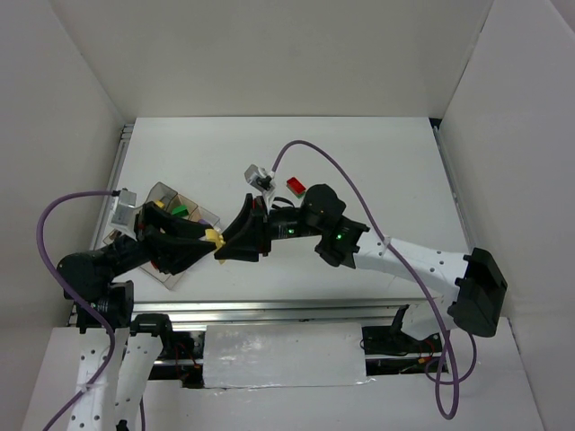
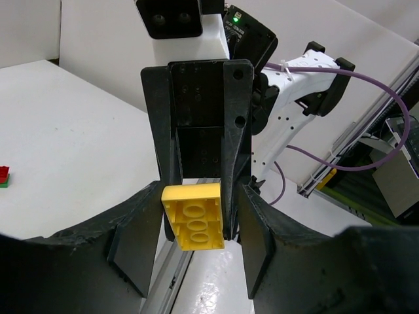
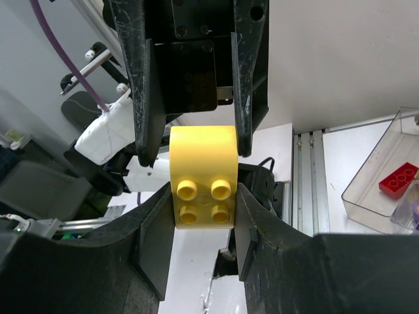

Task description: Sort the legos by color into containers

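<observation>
Yellow brick (image 3: 203,173): pinched in right jaws; left jaws flank it, grip unclear. Right wrist view, not left, shows tray (image 3: 376,196) beside jaws, red brick (image 3: 398,180) inside.

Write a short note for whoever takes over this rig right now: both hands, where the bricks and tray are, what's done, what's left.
Right hand: shut on the yellow brick, held in mid-air.
Left hand: tips flank the same brick; grip unclear.
Tray: at the left of the table, with a red brick and a green brick already in it.
Still to do: bin the yellow, then the red-on-green stack on the table.
</observation>
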Robot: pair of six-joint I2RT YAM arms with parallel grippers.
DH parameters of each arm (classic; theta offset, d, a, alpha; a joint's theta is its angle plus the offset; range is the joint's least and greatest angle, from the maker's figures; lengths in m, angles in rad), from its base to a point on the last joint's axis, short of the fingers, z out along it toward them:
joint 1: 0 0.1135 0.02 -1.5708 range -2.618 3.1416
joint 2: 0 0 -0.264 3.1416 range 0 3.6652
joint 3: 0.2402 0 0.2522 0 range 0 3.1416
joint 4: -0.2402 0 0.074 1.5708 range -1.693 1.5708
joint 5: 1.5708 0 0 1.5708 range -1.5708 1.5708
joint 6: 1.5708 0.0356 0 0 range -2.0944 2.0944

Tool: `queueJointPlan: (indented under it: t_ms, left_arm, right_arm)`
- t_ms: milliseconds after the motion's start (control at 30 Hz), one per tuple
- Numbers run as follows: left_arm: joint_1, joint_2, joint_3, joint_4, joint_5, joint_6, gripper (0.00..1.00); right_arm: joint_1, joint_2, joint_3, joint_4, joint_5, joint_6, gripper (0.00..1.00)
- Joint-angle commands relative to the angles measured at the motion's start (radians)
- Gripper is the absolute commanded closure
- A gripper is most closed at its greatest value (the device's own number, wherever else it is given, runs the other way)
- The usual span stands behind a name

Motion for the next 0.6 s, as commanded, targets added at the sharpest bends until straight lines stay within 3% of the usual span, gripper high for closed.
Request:
queueJointPlan:
  t_ms: [0, 233, 267, 300, 333, 367, 400, 433, 467, 500, 533, 567]
  left_arm:
    - [-0.007, 0.009, -0.004, 0.079, 0.026, -0.021, 0.4]
    - [-0.009, 0.017, 0.013, 0.05, 0.032, 0.003, 0.48]
    - [-0.009, 0.018, 0.015, 0.036, 0.033, 0.015, 0.52]
    - [-0.007, 0.021, 0.016, 0.031, 0.036, 0.019, 0.65]
    - [-0.007, 0.023, 0.016, 0.024, 0.036, 0.025, 0.7]
    - [-0.009, 0.024, 0.028, 0.01, 0.029, 0.049, 0.77]
    - [-0.009, 0.03, 0.041, -0.049, 0.016, 0.077, 0.85]
    - [-0.009, 0.034, 0.056, -0.115, -0.011, 0.113, 0.98]
    - [-0.009, 0.046, 0.109, -0.201, -0.098, 0.225, 1.0]
    - [-0.009, 0.053, 0.14, -0.375, -0.158, 0.282, 1.0]
    - [-0.009, 0.063, 0.195, -0.459, -0.221, 0.325, 1.0]
    - [-0.009, 0.095, 0.224, -0.534, -0.387, 0.415, 1.0]
  right_arm:
    - [0.015, 0.005, 0.065, 0.019, -0.003, -0.031, 1.0]
    - [0.023, 0.013, 0.076, 0.005, 0.02, -0.04, 1.0]
    - [0.022, 0.013, 0.079, 0.003, 0.024, -0.042, 1.0]
    - [0.022, 0.013, 0.081, -0.006, 0.028, -0.046, 1.0]
    - [0.024, 0.015, 0.084, -0.01, 0.032, -0.048, 0.99]
    - [0.024, 0.016, 0.084, -0.015, 0.034, -0.051, 0.92]
    - [0.023, 0.016, 0.081, -0.018, 0.037, -0.052, 0.54]
    - [0.019, 0.013, 0.064, -0.018, 0.044, -0.054, 0.3]
    - [0.016, 0.004, 0.049, -0.014, 0.054, -0.055, 0.12]
    - [0.007, -0.001, 0.03, -0.013, 0.076, -0.066, 0.01]
    - [-0.002, -0.007, -0.006, -0.024, 0.089, -0.075, 0.0]
    - [-0.037, -0.014, -0.03, -0.039, 0.098, -0.075, 0.0]
